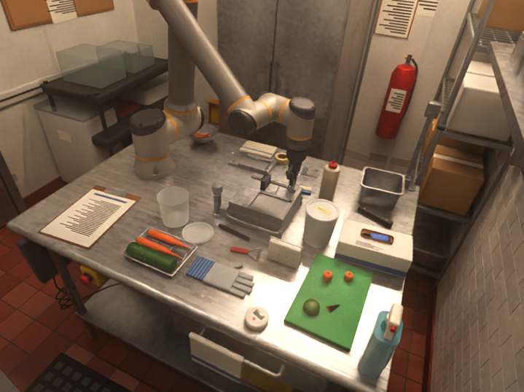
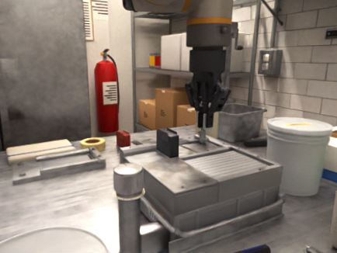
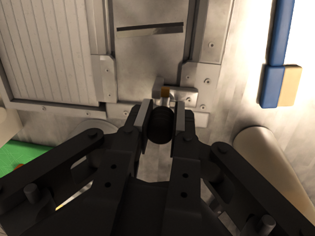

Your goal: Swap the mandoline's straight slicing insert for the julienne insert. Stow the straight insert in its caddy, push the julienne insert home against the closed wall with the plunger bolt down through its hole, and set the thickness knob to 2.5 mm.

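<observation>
In the middle of the steel table sits the grey mandoline (image 1: 265,206), with a ribbed deck (image 3: 48,50) and a straight slicing insert (image 3: 148,50) in its channel, blade slot showing. At the mandoline's far end my gripper (image 3: 159,114) points straight down and is closed around the dark knob of the plunger bolt (image 3: 160,125). The bolt stands in a small bracket (image 3: 178,92) with an orange mark. From the second side camera the gripper (image 2: 205,120) sits just over the bolt's thin stem (image 2: 202,136). A black knob block (image 2: 167,142) stands on the deck beside it.
Behind the mandoline lie a flat grey caddy tray (image 2: 54,161), a yellow tape roll (image 2: 93,143) and a small red block (image 2: 123,138). A blue and tan bar (image 3: 277,76) lies to the right. A white tub (image 2: 299,155), a steel bin (image 2: 238,122) and a squeeze bottle (image 1: 329,180) stand close by.
</observation>
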You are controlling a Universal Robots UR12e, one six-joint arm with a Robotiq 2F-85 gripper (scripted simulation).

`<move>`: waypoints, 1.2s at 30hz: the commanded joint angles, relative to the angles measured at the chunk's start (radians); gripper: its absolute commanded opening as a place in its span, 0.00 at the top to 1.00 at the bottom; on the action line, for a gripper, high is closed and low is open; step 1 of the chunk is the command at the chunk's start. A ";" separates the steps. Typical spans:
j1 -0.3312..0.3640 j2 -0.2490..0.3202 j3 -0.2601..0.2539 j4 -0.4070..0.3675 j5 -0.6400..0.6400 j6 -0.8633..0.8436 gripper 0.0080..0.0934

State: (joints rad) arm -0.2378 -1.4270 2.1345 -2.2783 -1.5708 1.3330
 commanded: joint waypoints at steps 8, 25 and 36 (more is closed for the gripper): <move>0.000 -0.001 -0.001 0.000 0.000 0.000 1.00; 0.000 -0.006 -0.005 0.009 0.000 0.000 1.00; 0.000 -0.010 -0.007 0.015 0.000 0.000 1.00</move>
State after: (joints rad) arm -0.2379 -1.4354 2.1287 -2.2635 -1.5705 1.3330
